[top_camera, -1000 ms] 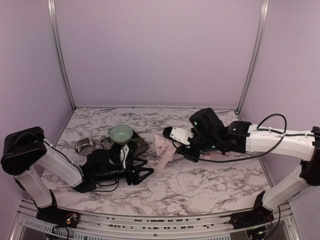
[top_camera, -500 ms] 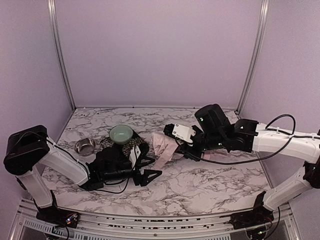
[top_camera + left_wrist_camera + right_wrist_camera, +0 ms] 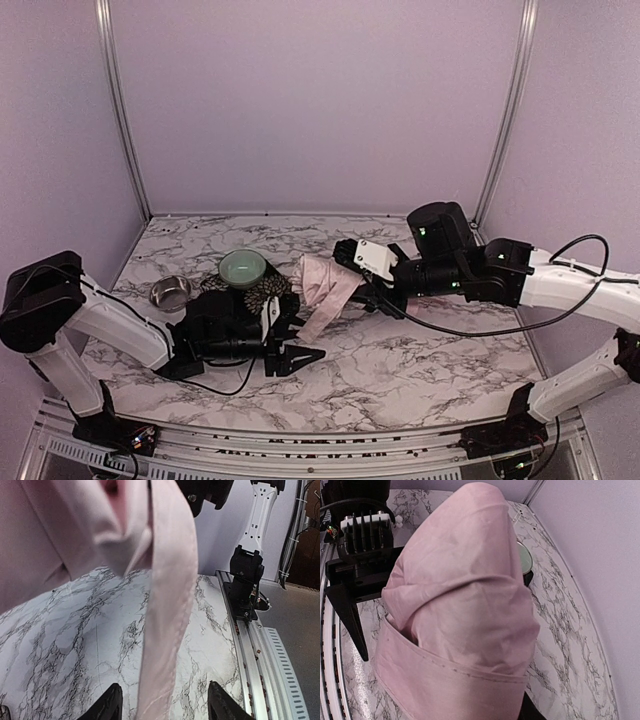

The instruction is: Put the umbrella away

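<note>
The right gripper (image 3: 362, 290) has raised the pale pink umbrella (image 3: 322, 288) at the frame's centre, so its fabric now hangs above the marble table (image 3: 420, 350). Its fingers are buried in cloth, but the hanging load suggests they are clamped on it. The left gripper (image 3: 300, 346) has slid in underneath, fingers spread either side of a dangling fold and not yet pinching, probably to gather the canopy.

Umbrella (image 3: 322, 285) pale pink; table (image 3: 420, 350) white marble, grey veins; bowl (image 3: 243, 268) pale green; mat (image 3: 272, 290) dark, floral pattern.
</note>
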Available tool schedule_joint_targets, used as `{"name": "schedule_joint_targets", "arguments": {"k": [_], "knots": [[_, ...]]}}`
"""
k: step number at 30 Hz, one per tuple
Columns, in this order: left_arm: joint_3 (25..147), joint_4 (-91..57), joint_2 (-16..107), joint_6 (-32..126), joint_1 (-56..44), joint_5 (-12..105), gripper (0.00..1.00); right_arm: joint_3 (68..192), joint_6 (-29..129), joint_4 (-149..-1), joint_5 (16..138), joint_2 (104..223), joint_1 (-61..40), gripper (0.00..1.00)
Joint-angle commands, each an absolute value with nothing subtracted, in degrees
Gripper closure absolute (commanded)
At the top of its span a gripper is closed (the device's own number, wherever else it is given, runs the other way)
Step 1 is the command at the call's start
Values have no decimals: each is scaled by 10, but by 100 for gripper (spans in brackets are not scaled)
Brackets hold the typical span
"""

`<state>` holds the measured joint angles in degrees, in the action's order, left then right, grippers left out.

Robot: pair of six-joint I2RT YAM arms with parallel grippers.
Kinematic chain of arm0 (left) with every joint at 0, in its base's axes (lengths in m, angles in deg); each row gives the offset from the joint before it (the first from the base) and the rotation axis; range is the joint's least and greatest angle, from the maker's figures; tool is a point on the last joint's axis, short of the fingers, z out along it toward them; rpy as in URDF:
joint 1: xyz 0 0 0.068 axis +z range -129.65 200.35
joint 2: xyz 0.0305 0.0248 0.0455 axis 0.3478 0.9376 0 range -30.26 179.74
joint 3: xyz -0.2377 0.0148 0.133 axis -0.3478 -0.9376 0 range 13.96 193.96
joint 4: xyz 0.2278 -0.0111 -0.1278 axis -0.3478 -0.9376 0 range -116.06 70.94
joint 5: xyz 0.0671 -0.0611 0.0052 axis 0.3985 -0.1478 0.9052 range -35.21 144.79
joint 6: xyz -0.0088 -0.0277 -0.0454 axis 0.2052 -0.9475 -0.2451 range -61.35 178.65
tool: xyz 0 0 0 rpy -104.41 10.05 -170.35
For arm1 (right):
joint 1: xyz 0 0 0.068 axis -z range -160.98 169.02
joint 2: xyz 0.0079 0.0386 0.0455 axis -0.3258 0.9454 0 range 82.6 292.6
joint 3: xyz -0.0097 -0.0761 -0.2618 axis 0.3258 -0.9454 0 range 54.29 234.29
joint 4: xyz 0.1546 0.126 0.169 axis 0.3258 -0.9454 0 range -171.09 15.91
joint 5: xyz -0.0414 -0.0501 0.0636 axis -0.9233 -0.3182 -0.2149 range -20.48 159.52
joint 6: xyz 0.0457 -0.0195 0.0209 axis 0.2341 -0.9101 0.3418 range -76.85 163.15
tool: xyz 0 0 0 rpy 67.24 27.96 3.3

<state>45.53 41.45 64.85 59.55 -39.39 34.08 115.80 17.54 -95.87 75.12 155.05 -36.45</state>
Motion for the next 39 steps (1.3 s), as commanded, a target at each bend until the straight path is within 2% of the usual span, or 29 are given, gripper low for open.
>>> {"name": "schedule_joint_targets", "arguments": {"k": [1,3,6,9,13,18,22,25,29,32,39], "knots": [[436,415,613,613,-396,319,42,1163,169,-920,759,1530,-369,100],[430,416,604,613,-395,323,45,1162,169,-920,758,1530,-369,100],[426,416,595,614,-394,330,64,1162,168,-920,756,1530,-369,100],[423,416,592,611,-395,336,100,1165,168,-922,757,1529,-368,100],[422,416,602,593,-393,352,100,1175,175,-925,767,1519,-364,100],[431,440,659,566,-394,288,100,1196,209,-896,822,1479,-336,100],[432,450,669,568,-396,293,100,1198,228,-882,882,1455,-304,100],[424,452,679,586,-386,304,100,1202,214,-888,964,1440,-300,100],[439,453,720,605,-368,277,100,1182,188,-866,1147,1409,-303,100],[458,451,741,634,-357,267,100,1188,169,-895,1222,1413,-312,100],[502,431,723,701,-275,260,100,1174,63,-1000,1232,1442,-378,100]]}}
